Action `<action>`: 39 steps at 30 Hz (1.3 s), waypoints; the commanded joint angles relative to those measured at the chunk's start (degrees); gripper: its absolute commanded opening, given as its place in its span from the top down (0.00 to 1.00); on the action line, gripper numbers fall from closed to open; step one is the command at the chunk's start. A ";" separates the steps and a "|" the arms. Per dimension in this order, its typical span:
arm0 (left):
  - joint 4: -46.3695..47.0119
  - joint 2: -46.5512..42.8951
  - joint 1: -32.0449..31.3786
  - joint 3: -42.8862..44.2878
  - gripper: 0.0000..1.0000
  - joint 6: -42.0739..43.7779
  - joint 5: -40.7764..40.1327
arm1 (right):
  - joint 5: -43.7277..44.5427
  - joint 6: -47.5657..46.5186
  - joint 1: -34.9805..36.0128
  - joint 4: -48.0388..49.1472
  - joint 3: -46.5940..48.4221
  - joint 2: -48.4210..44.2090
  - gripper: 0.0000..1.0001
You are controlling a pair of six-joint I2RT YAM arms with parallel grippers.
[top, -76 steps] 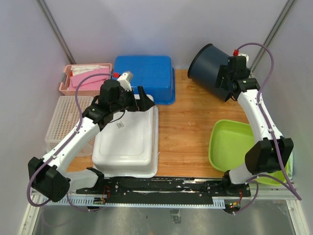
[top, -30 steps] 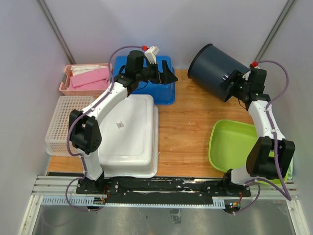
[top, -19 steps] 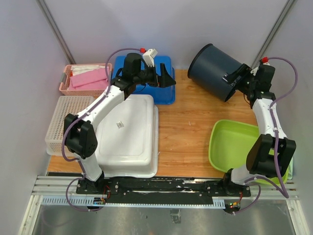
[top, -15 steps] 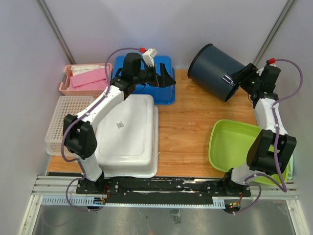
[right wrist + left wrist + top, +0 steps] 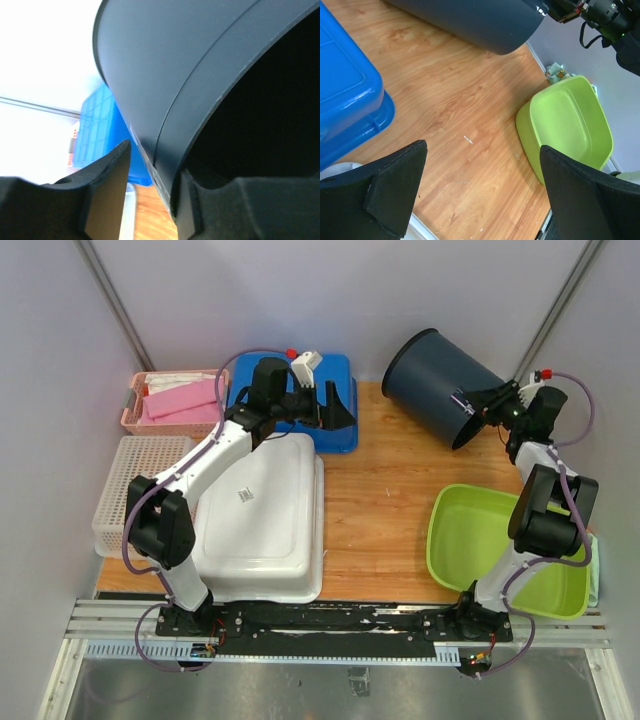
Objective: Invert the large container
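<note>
Far L, at the back: pink basket (image 5: pixel 170 400) w/ pink and white stuff in it. Just in front of it, a white mesh basket (image 5: pixel 130 495). Next along, a big white tub (image 5: pixel 265 540) lies bottom-up on the wood table (image 5: pixel 380 490), label showing on its base. Behind it and touching its far edge is a blue bin (image 5: pixel 340 365), also bottom-up.

L gripper (image 5: pixel 335 408) hangs over the blue bin's R end, pointing R. Jaws wide apart, nothing btwn them; L wrist view shows only bare table btwn the fingers.

Back R of table: dark container (image 5: pixel 430 380), tipped on a slant. Closed base points up and back-L, mouth faces R. Can't tell if its low side touches the wood.

R gripper (image 5: pixel 468 405) is at the container's mouth. In R wrist view the jaws straddle the rim: one finger (image 5: pixel 105 200) outside the wall w/ a sliver of gap, the other inside. Can't tell if the rim is actually pinched.

Front R: green tub (image 5: pixel 480 535), mouth up, R arm's elbow over its R side.
</note>
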 commanded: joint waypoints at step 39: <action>3.30 13.16 -0.56 15.54 0.01 5.03 -1.50 | -39.44 39.64 -4.57 61.22 -7.31 12.37 0.70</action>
